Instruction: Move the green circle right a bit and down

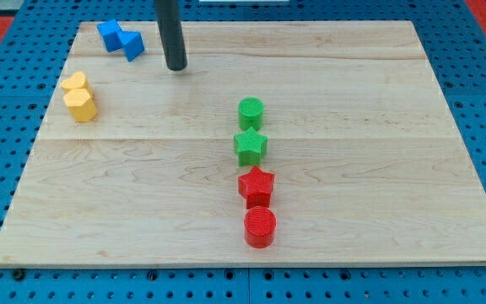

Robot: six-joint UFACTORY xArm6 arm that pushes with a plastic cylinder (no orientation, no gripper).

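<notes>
The green circle (251,111) stands near the middle of the wooden board (378,127), touching the green star (251,146) just below it. My tip (176,67) rests on the board near the view's top, well to the upper left of the green circle and apart from every block. The rod runs straight up out of the view's top.
A red star (256,186) and a red circle (260,227) sit below the green star in one column. Two blue blocks (121,39) lie at the top left, left of my tip. Two yellow blocks (79,96) sit at the left edge.
</notes>
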